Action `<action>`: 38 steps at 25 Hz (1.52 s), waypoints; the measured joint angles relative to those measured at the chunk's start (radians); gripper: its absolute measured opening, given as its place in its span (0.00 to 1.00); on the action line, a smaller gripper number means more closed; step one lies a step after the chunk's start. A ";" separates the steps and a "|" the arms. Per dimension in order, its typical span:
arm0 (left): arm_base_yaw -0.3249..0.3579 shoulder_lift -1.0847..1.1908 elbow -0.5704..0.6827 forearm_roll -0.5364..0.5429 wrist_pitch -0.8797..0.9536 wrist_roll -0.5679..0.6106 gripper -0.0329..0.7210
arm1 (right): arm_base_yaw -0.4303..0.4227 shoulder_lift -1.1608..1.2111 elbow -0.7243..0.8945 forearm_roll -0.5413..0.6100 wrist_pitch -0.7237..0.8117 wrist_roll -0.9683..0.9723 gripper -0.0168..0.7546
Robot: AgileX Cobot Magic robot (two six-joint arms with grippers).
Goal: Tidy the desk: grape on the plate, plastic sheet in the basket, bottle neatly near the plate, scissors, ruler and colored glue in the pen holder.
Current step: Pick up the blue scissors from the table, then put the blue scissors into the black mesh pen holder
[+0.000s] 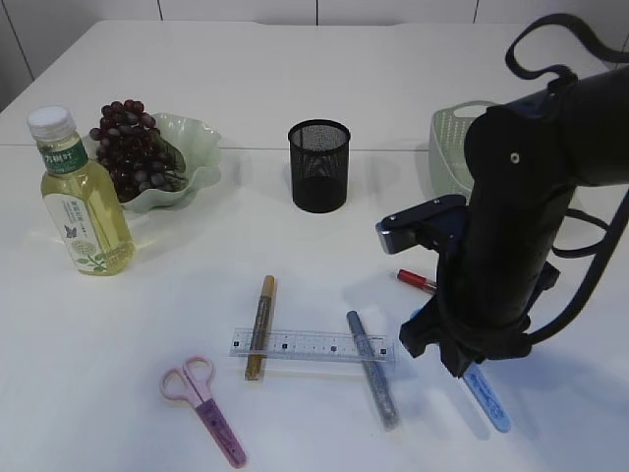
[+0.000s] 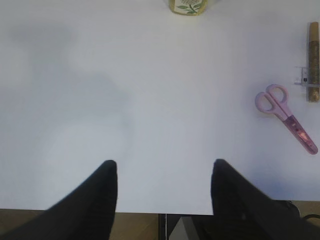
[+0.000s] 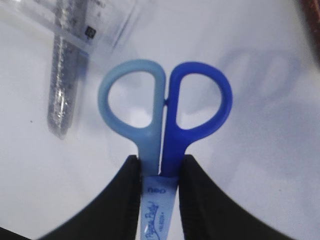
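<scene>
My right gripper (image 3: pixel 159 165) is shut on the neck of blue scissors (image 3: pixel 165 105), just below the handle loops. In the exterior view the sheathed blade (image 1: pixel 488 398) sticks out under the right arm, a little above the table. My left gripper (image 2: pixel 163 167) is open and empty over the table's front edge. Pink scissors (image 1: pixel 206 403) (image 2: pixel 285 115), a clear ruler (image 1: pixel 313 346), a gold glue pen (image 1: pixel 261 324), a silver-blue glue pen (image 1: pixel 371 369) and a red glue pen (image 1: pixel 417 280) lie on the table. The grapes (image 1: pixel 133 147) lie on the green plate (image 1: pixel 201 147), with the bottle (image 1: pixel 84 211) upright beside it. No plastic sheet shows.
The black mesh pen holder (image 1: pixel 319 165) stands at centre back. The green basket (image 1: pixel 452 147) is at back right, partly behind the right arm. The ruler rests across both the gold and silver-blue glue pens.
</scene>
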 joint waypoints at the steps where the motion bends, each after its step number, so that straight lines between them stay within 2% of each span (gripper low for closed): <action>1: 0.000 0.000 0.000 0.000 0.000 0.000 0.62 | 0.000 -0.014 0.000 0.000 -0.010 0.002 0.29; 19: 0.000 0.000 0.000 0.015 0.000 0.000 0.62 | 0.000 -0.032 -0.279 -0.063 -0.247 0.002 0.29; 26: 0.000 0.000 0.000 0.037 0.000 0.000 0.62 | 0.000 -0.032 -0.287 -0.074 -0.484 0.002 0.29; 34: 0.000 0.000 0.000 0.042 -0.014 0.000 0.62 | -0.004 -0.030 -0.291 -0.102 -0.833 0.002 0.29; 38: 0.000 0.000 0.000 0.044 -0.031 0.000 0.62 | -0.019 0.030 -0.351 -0.107 -0.908 -0.002 0.29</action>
